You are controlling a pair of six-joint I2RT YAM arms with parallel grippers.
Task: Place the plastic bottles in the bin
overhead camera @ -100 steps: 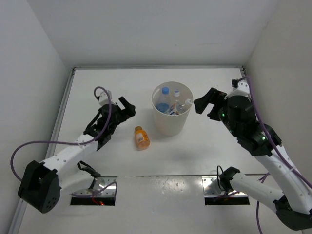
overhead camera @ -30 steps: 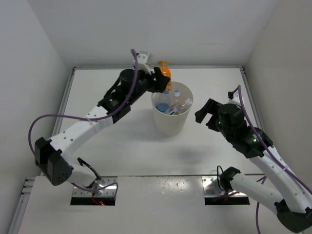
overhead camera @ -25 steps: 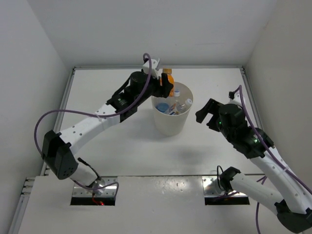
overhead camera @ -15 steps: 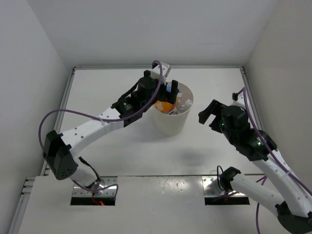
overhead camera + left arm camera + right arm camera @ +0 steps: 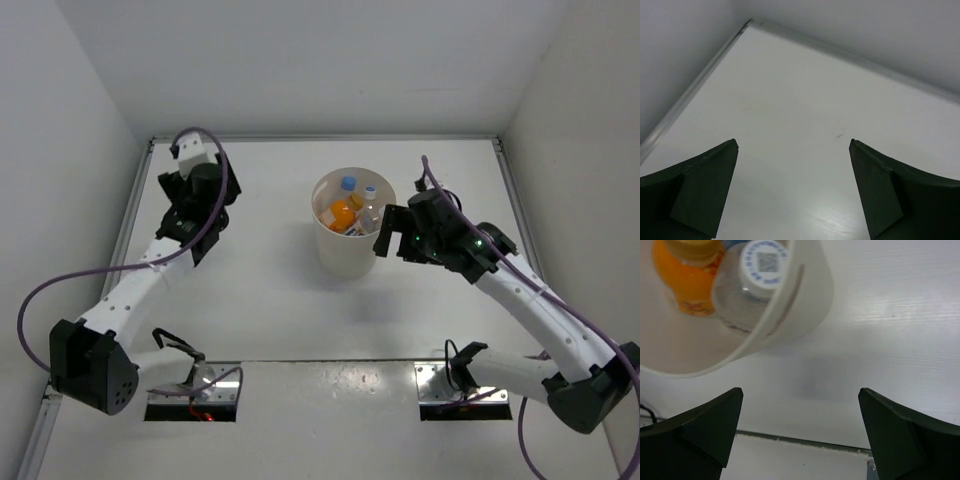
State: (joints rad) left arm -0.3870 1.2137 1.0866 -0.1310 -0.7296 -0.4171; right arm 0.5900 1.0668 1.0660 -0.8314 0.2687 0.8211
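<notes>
The bin stands upright near the middle of the table, a little toward the far side. The bottles lie inside it. The short orange bottle rests on top of the pile near the bin's centre. The blue-capped bottle shows just beyond it, toward the far rim. More clear plastic and a white cap crowd the right half of the bin, too small in the top view to sort into separate bottles.

The right wrist view gives a closer look: the orange bottle touches a clear bottle with a white cap. That bottle leans against the inside of the bin wall on the side nearest the camera.

The right gripper hangs just beside the bin, at its right rim and outside the wall. Its two fingers are spread wide with nothing between them. In its own camera the right gripper frames only bare table, with the bin's outer wall beyond its fingertips. No bottle lies between its jaws.

The left gripper is well apart from the bin, over the far-left part of the table. It faces the metal edge strip where table meets wall. Its jaws are also parted and empty, with only white table surface between them.
</notes>
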